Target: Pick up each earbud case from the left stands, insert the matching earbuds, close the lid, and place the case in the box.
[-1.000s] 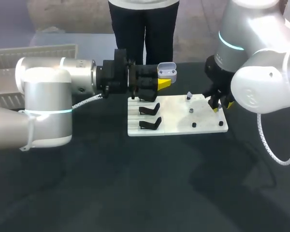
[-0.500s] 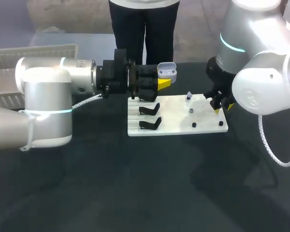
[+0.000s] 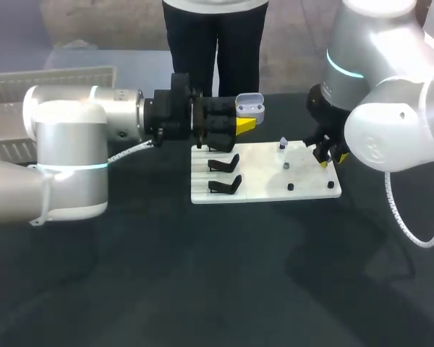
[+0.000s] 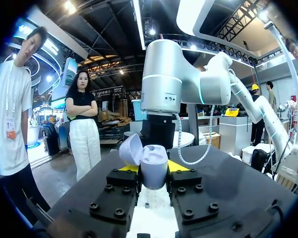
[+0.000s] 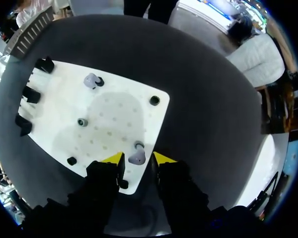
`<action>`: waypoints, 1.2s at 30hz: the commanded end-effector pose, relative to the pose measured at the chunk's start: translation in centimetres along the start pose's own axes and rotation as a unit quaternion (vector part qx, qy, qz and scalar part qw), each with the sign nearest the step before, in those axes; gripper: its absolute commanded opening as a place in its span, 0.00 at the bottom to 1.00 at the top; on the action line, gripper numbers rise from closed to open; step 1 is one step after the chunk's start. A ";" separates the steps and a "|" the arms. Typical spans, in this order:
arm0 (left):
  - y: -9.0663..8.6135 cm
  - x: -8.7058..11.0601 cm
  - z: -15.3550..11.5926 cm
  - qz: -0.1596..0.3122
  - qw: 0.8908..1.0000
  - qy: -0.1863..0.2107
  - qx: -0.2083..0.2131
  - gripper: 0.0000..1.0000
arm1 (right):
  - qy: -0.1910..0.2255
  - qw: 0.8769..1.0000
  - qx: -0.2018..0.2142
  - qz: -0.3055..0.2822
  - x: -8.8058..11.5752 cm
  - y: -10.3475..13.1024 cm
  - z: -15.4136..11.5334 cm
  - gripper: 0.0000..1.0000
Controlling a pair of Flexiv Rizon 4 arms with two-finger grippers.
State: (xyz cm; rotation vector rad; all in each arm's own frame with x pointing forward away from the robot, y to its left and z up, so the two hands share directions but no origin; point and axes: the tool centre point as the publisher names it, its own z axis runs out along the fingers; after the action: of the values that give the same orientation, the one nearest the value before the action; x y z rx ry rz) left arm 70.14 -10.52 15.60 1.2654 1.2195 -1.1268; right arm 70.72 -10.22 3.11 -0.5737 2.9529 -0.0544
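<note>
Two arms: the left one reaches in level above the table, and the right one comes down steeply over the right end of the board.
Left gripper (image 3: pixel 244 124): pinching the case from two sides, held up in the air above the far left corner of the board.
Case (image 3: pixel 250 107): pale lilac, upright between the yellow tips, clear of the table (the left wrist view shows it best, (image 4: pixel 154 166)).
Lid (image 4: pixel 130 150): swung open and leaning off to one side of the case.
Right gripper (image 5: pixel 137 158): fingers spread, one on each side of an earbud, with a gap showing on both sides.
Earbud at the gripper (image 5: pixel 137 157): lilac, seated on the middle peg by the board's right edge, between the yellow tips but not gripped.
Second earbud (image 5: pixel 92 79): lilac too, on its own peg at the far side of the board, well apart from the right gripper.
Board (image 3: pixel 264 177): white, flat on the dark table, near the middle of the far half.
Stands (image 3: pixel 224 163): black, in a row along the board's left edge; those in plain sight hold nothing.
Bare pegs (image 3: pixel 286 165): small dark studs dotted over the board's right half.
Box (image 3: pixel 54 76): white and ribbed, at the far left, behind the left arm.
</note>
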 end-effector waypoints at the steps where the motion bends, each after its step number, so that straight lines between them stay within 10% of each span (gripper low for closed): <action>1: -0.1 0.1 0.0 0.002 1.000 -0.002 -0.003 0.00 | 0.003 1.000 -0.001 0.000 -0.4 0.1 0.2 0.30; 7: -0.1 0.1 0.0 0.002 1.000 -0.002 -0.003 0.00 | 0.005 1.000 0.002 0.000 -0.6 0.1 0.2 0.01; 16: -0.1 0.1 0.0 0.002 1.000 -0.002 -0.003 0.00 | 0.003 1.000 0.009 0.001 -0.5 0.1 -1.3 0.00; 36: -0.1 0.1 0.0 0.002 1.000 -0.002 -0.003 0.00 | 0.000 0.999 0.031 -0.033 0.4 3.1 -13.5 0.00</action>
State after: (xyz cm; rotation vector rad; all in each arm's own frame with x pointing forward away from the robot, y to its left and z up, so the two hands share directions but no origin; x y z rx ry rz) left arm 70.15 -10.52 15.61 1.2655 1.2195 -1.1269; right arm 68.00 -7.78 14.45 -0.6624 2.9142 -0.1439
